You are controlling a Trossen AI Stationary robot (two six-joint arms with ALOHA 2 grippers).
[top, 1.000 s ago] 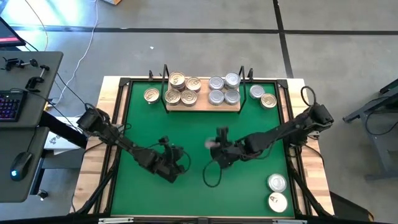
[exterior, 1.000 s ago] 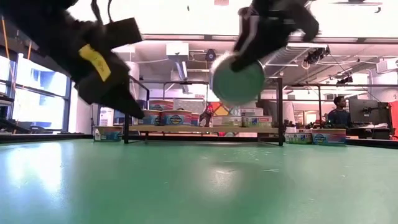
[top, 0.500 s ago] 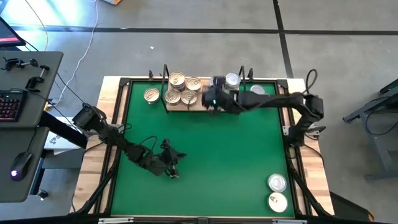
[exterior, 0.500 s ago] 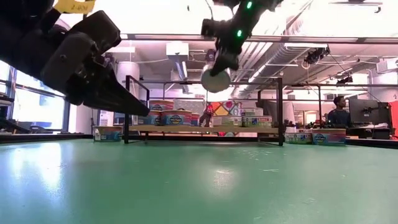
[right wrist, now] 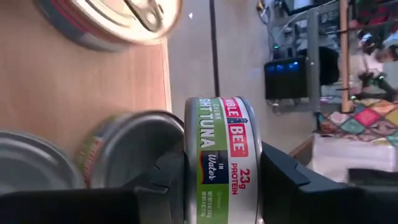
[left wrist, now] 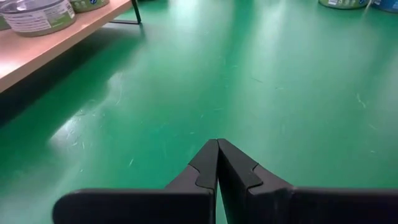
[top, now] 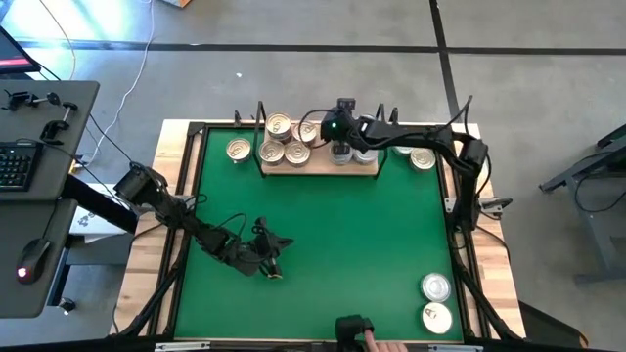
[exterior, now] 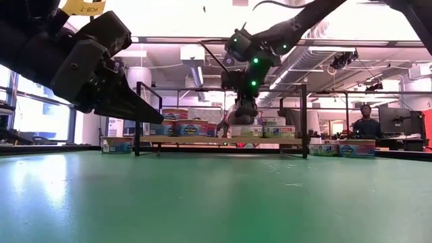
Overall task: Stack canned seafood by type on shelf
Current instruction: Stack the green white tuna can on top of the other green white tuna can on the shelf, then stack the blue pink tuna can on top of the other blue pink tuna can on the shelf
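Note:
The shelf (top: pixel 319 169) is a wooden board at the far edge of the green mat (top: pixel 323 235). Gold-lidded tins (top: pixel 285 140) stand on its left half and silver-lidded tins (top: pixel 365 152) on its right half. My right gripper (top: pixel 340 147) reaches over the right half, shut on a tuna tin (right wrist: pixel 222 155) close to a silver-lidded tin (right wrist: pixel 134 149). I cannot tell whether the two tins touch. My left gripper (top: pixel 274 269) hangs shut and empty low over the mat's near left part, its fingers (left wrist: pixel 217 155) pressed together. My right gripper pinches the tuna tin between its two fingers (right wrist: pixel 281 174), one on each flat face. The printed wall (right wrist: pixel 217 134) faces the wrist camera. The fingers slant down from the table's right toward the shelf. The tin is lifted off the board.
Loose tins lie on the mat beside the shelf: a gold one on its left (top: pixel 238 149) and two on its right (top: pixel 413 152). Two more sit at the near right corner (top: pixel 436 301). A person's hand (top: pixel 370 339) shows at the near edge. Black wire uprights (exterior: pixel 138 118) stand at the shelf's ends.
My right gripper has swung from the middle of the mat toward the far edge, carrying the tin to the shelf's right half; the tin has turned on the way. My left gripper has shifted slightly toward the near edge and tipped, then kept still. A hand has appeared at the near edge.

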